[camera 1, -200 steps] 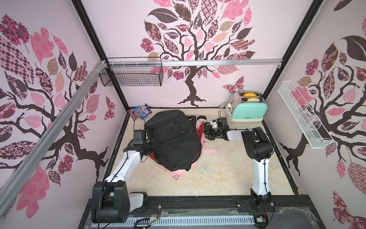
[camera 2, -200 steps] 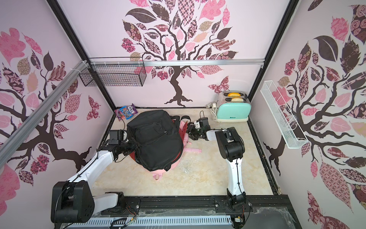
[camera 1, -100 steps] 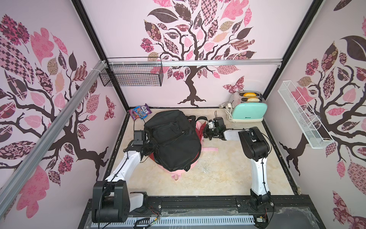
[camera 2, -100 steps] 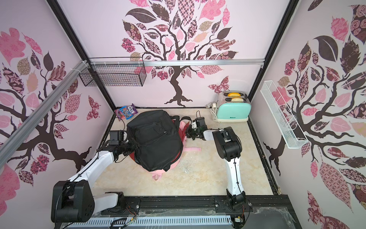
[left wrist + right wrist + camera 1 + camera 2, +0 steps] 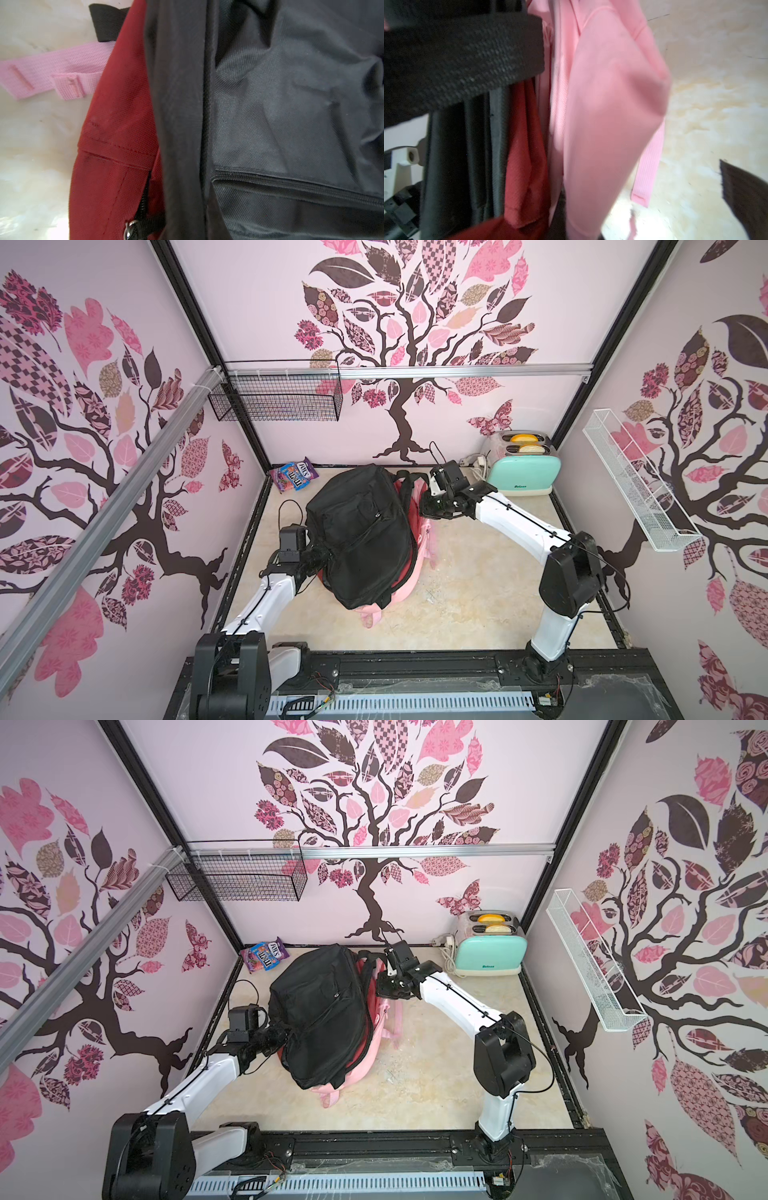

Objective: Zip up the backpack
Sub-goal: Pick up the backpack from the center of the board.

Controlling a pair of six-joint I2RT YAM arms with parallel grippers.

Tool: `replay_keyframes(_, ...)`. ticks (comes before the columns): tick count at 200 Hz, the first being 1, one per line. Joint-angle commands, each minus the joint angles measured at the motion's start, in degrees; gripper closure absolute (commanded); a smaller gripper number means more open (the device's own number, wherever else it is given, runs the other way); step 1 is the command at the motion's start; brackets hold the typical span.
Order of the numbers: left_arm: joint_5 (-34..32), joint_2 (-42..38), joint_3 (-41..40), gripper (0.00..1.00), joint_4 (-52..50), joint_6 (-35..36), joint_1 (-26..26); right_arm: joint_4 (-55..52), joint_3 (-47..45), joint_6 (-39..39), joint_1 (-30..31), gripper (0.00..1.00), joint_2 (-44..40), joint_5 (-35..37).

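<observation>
Black nylon dominates the centre of the surface (image 5: pixel 478 593): the black backpack (image 5: pixel 361 531) lies with its right side raised on top of a red backpack (image 5: pixel 116 124), which in turn lies on a pink backpack (image 5: pixel 602 104). In both top views the stack sits toward the back wall, between the two arms.

1. Left end effector (image 5: pixel 322 559): I read it as closed, pressed against the near-left edge of the black backpack. The fingers are not in the left wrist view, so I cannot tell whether fabric is pinched between them.
2. Left wrist view: a zipper (image 5: pixel 291 184) on a black pocket panel appears closed along its visible length. A metal zipper pull (image 5: pixel 129 227) sits on the red backpack, just beside the black fabric. A pink webbing strap (image 5: pixel 52 72) lies on the surface.
3. Right end effector (image 5: pixel 428 508): closed, positioned at the far-right side of the stack, by the shoulder straps. I cannot tell what, if anything, it holds.
4. Right wrist view: a black strap (image 5: pixel 463 62) crosses close to the lens; the picture is blurred.

Peripheral items: a mint toaster (image 5: pixel 524 477) in the back right corner and a candy bag (image 5: pixel 294 479) in the back left corner, both apart from the stack.
</observation>
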Motion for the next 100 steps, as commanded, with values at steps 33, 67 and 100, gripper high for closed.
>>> replay_keyframes(33, 0.1, 0.1, -3.0, 0.92, 3.2, -2.6, -0.6, -12.2, 9.4, -5.8, 1.2, 1.0, -9.3, -0.3)
replay_keyframes(67, 1.7, -0.8, -4.0, 0.6, 5.6, -3.3, -0.6, -5.6, 9.6, -2.9, 0.8, 1.0, -13.2, -15.4)
replay_keyframes(100, 3.3, -5.9, -4.4, 0.47, 6.1, -3.9, -0.7, -14.3, 16.3, -4.1, 0.8, 1.0, -10.5, -8.0)
